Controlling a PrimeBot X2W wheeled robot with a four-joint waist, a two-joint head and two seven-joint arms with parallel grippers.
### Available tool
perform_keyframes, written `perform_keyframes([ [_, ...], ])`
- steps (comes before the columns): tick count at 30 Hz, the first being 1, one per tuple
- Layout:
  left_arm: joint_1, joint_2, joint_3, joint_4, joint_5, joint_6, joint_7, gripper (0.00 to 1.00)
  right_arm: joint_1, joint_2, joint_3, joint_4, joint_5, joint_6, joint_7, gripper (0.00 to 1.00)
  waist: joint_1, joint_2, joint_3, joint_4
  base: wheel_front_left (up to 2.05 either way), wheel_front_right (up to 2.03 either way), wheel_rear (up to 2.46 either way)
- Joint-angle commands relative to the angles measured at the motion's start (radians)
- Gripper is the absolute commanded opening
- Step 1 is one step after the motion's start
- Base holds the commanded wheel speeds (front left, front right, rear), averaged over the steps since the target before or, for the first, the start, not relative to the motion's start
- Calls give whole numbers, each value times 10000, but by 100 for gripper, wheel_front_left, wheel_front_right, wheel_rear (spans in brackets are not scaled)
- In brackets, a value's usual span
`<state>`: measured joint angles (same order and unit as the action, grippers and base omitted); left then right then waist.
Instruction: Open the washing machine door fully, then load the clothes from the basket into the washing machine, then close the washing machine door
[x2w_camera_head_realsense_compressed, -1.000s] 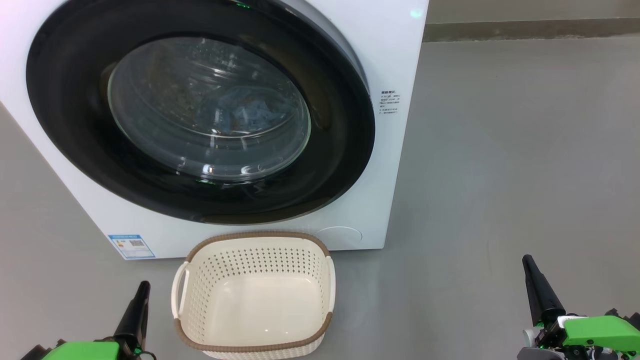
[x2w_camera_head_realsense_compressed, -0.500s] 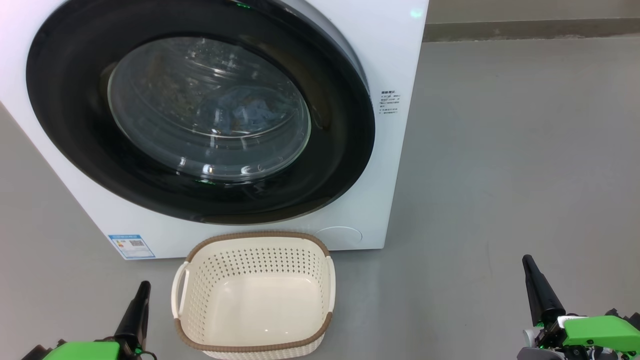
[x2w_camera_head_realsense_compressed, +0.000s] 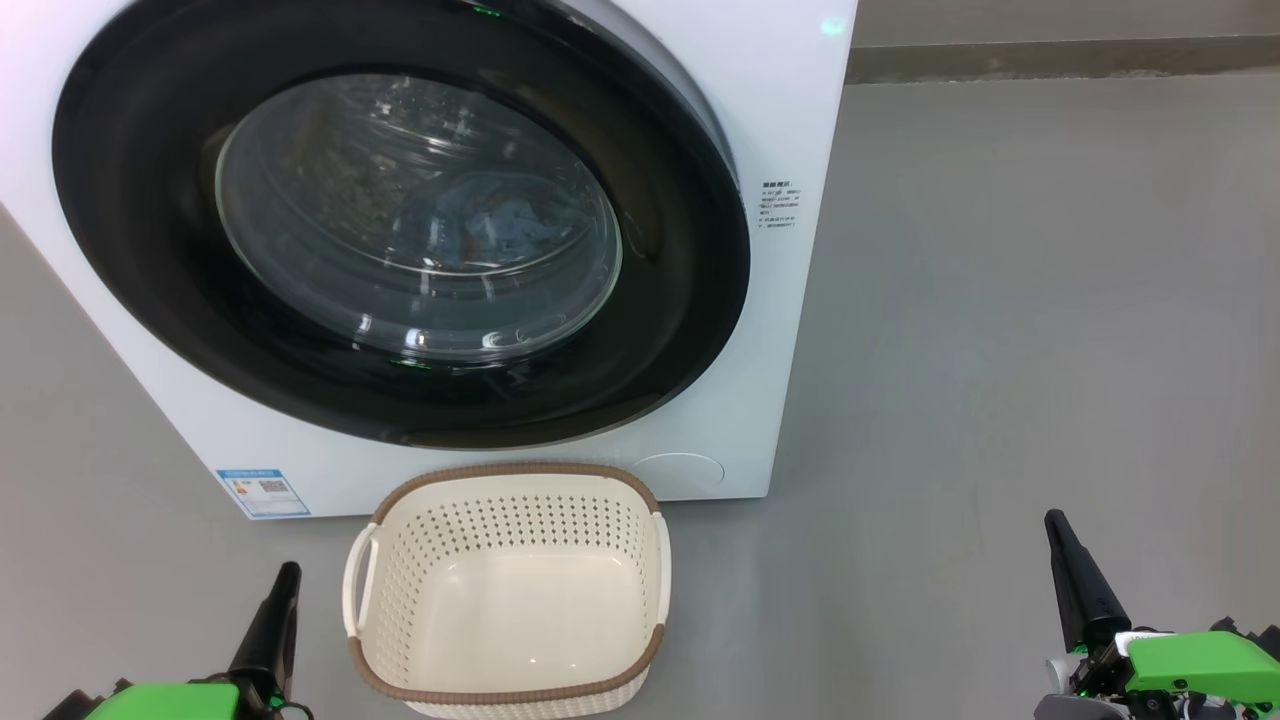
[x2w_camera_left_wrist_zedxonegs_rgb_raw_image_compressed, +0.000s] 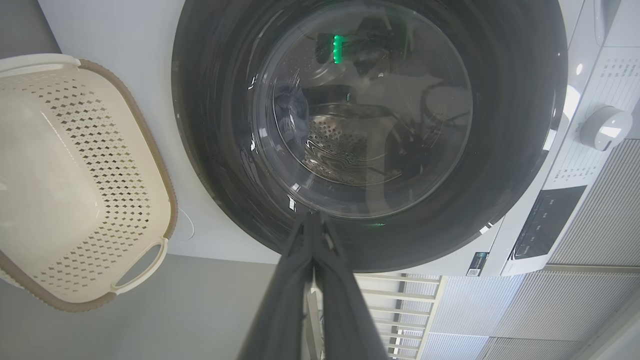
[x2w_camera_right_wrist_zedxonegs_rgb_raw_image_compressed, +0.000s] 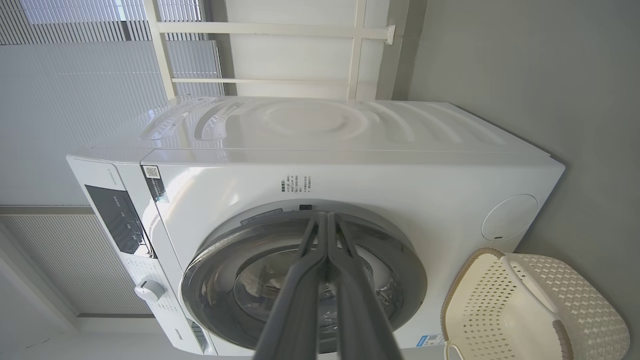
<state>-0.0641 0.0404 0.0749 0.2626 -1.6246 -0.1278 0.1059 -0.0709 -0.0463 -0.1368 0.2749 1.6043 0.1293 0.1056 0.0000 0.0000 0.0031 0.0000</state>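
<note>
Laundry load in place: clothes (x2w_camera_head_realsense_compressed: 490, 225), a blue bundle flecked with orange, lie inside the washing machine (x2w_camera_head_realsense_compressed: 790, 100). They are seen through the bulging glass window (x2w_camera_head_realsense_compressed: 330, 200) of the washing machine door (x2w_camera_head_realsense_compressed: 680, 300), whose glossy black rim sits closed against the white front.

On the grey floor (x2w_camera_head_realsense_compressed: 1000, 300) at 6 o'clock in the head view stands the basket (x2w_camera_head_realsense_compressed: 510, 470). Its far rim is just beside the foot of the machine and its bare cream bottom shows. A blue label sticker (x2w_camera_head_realsense_compressed: 262, 490) marks the machine's lower corner, at about 10 o'clock from the basket.

The left pincer (x2w_camera_head_realsense_compressed: 287, 572) waits at 7 o'clock, near the basket's handle but apart from it. The right pincer (x2w_camera_head_realsense_compressed: 1056, 522) hangs at 5 o'clock, well apart from basket and machine. Both are clenched, fingers pressed together, grasping nothing.

In the left wrist view, the dark fingers point up toward the door's rim, with the basket at 9 o'clock and a white dial (x2w_camera_left_wrist_zedxonegs_rgb_raw_image_compressed: 602, 127) at 3 o'clock. In the right wrist view, the fingers rise across the door, with the basket at 4 o'clock.
</note>
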Motion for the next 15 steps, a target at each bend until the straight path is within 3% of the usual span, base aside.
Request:
perform_keyframes([
  [1,-436,130,354,-176,132,-29,45,0,-371,-39,226,-301,40,14,80,0,0,0,0,0,0,0,0],
  [15,-437,124,363,-176,139,-29,52,0,-371,-39,227,-301,41,14,79,0,0,0,0,0,0,0,0],
])
